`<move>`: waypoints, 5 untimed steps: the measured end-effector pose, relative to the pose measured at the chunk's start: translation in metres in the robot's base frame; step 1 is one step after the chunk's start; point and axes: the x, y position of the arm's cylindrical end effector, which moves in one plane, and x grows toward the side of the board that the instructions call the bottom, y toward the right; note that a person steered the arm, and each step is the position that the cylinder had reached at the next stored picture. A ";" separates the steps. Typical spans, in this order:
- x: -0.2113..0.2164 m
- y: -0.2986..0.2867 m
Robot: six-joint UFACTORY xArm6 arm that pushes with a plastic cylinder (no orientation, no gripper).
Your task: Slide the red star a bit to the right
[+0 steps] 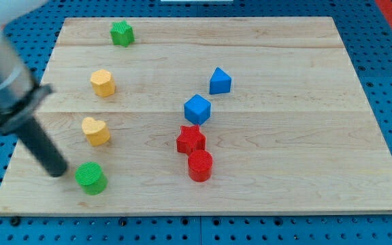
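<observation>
Camera view: red star (190,139) flat, axisless.

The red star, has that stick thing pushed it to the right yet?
Nothing looks done yet: the red star touches the red cylinder, just below a blue block. My tip sits far off at the view's left, beside the green cylinder. Left: reach the star's left side and push.

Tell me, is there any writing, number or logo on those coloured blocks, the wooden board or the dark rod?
None can be read.
Blocks: the red star, red cylinder, two blue blocks, two yellow blocks, green star and green cylinder are plain.
Board: bare wood grain only.
Rod: unmarked; my tip sits just left of the green cylinder.
</observation>
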 end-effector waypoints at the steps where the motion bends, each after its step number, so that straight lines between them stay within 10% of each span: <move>1: -0.015 0.033; 5: -0.033 0.156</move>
